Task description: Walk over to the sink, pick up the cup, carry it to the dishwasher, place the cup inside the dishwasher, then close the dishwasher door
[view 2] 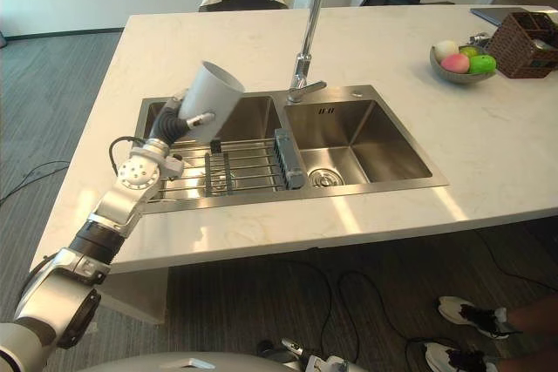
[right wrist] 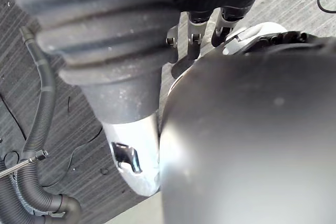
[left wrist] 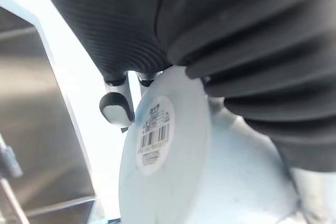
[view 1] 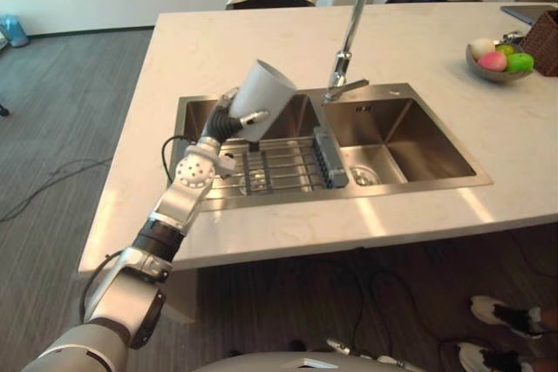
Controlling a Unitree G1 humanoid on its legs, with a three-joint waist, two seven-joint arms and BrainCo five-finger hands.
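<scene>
While the left hand [view 1: 228,121] curls tight round its bottom end, the white cup [view 1: 266,93] hangs in the air over the left bowl of the sink [view 1: 392,187], tipped with its open end up and away from the robot. Under it a wire rack [view 1: 279,163] lies across that bowl, and the tap [view 1: 349,50] stands just behind the sink. The right hand [right wrist: 110,51], low by the floor, is open

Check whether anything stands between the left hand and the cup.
Nothing does. The left hand has its fingers curled round the cup and holds it tilted over the left basin of the sink, clear of the wire rack below.
</scene>
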